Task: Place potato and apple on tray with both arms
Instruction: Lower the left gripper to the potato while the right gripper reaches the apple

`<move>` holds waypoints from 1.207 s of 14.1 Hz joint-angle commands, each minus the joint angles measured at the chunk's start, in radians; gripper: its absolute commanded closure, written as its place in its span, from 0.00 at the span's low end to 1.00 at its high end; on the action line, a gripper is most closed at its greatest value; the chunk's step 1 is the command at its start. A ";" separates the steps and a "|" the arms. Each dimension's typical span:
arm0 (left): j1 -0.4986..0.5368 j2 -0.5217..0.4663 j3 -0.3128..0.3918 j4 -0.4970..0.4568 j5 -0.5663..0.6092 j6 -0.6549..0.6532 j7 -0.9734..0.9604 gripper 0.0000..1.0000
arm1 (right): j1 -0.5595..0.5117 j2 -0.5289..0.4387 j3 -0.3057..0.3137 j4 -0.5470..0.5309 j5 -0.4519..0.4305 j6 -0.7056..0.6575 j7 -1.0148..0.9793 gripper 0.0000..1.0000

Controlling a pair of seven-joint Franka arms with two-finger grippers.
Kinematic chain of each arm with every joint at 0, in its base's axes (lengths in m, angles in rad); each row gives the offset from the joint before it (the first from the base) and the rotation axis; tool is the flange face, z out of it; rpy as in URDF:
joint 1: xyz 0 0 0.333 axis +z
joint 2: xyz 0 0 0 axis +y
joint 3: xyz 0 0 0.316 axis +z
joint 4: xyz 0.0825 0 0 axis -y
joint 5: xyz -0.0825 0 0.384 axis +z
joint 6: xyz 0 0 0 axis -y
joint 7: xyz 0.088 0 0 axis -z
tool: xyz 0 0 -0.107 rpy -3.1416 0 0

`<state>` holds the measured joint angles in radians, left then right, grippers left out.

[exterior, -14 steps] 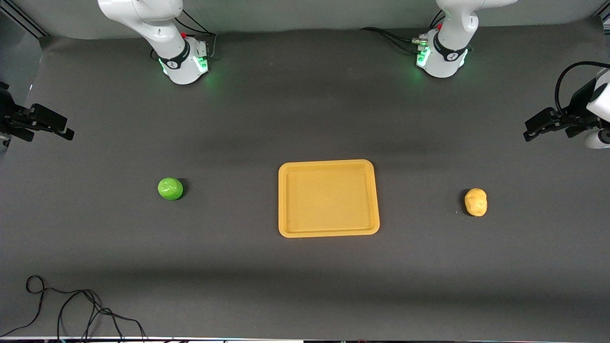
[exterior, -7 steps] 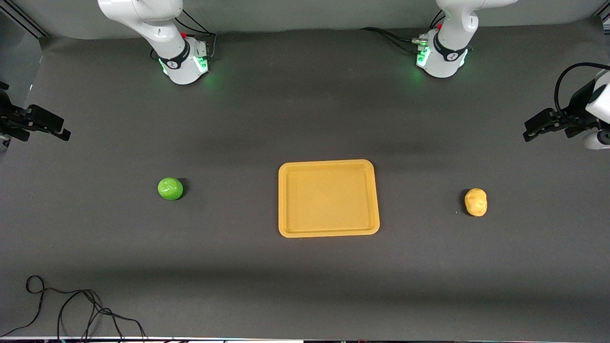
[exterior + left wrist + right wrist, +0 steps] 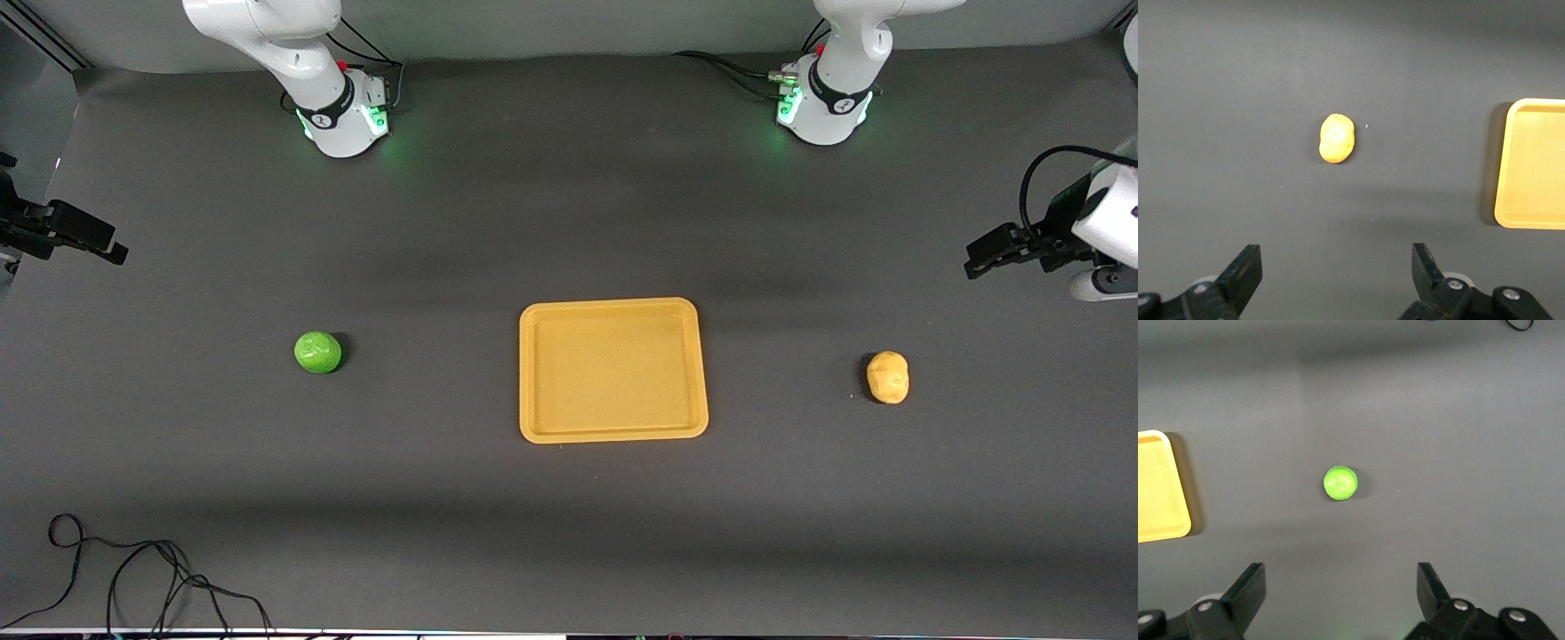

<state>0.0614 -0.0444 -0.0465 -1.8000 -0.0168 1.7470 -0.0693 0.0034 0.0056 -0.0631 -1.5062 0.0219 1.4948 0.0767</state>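
You have the tray lying empty in the middle of the table. The apple sits toward the right arm's end, well apart from the tray; the potato sits toward the left arm's end, equally clear of it. Your left gripper hangs high over the table top at its own end, fingers spread and holding nothing. Your right gripper hangs high over the table top at its end, likewise spread and empty.
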 commanded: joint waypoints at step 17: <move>0.009 0.343 0.002 -0.185 0.054 0.538 -0.004 0.00 | 0.035 0.031 0.008 -0.090 -0.027 0.093 0.021 0.00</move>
<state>0.0651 0.2272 -0.0435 -1.9656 0.0185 2.1934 -0.0693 0.0326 0.0442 -0.0534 -1.5486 -0.0196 1.5346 0.0792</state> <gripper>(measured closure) 0.000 0.000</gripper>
